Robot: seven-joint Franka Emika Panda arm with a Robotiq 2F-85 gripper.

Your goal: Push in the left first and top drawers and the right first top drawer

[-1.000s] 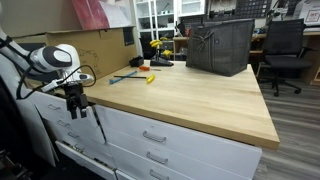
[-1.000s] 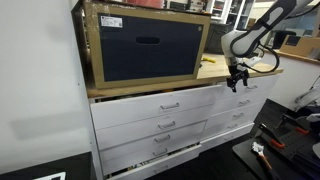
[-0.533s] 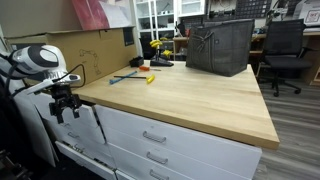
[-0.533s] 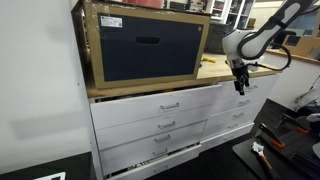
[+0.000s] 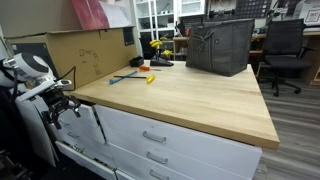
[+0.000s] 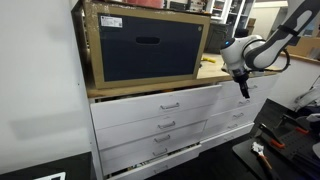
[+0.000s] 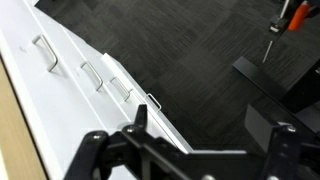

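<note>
The white dresser shows in both exterior views. The wide top drawer [image 6: 150, 108] has a silver bar handle and stands slightly out; it also shows in an exterior view [image 5: 180, 133]. The narrow top drawer [image 6: 222, 100] lies beside it, partly behind my arm in an exterior view [image 5: 82, 126]. My gripper [image 6: 243, 88] is open and empty. It hangs in front of the narrow drawers, apart from them, and shows off the dresser's end in an exterior view [image 5: 60, 108]. The wrist view shows the open jaws [image 7: 205, 125] over the dark floor, with a row of handled drawer fronts [image 7: 70, 80] alongside.
A cardboard box [image 6: 145, 45] stands on the wooden top [image 5: 190, 95]. A dark bin [image 5: 220, 45] and small tools [image 5: 140, 75] also lie there. The lower wide drawers [image 6: 150, 150] stick out. An office chair [image 5: 285, 50] stands behind. Red-handled tools [image 7: 290, 18] lie on a dark rack.
My gripper has drawn back from the dresser's front corner. The drawers have not visibly moved.
</note>
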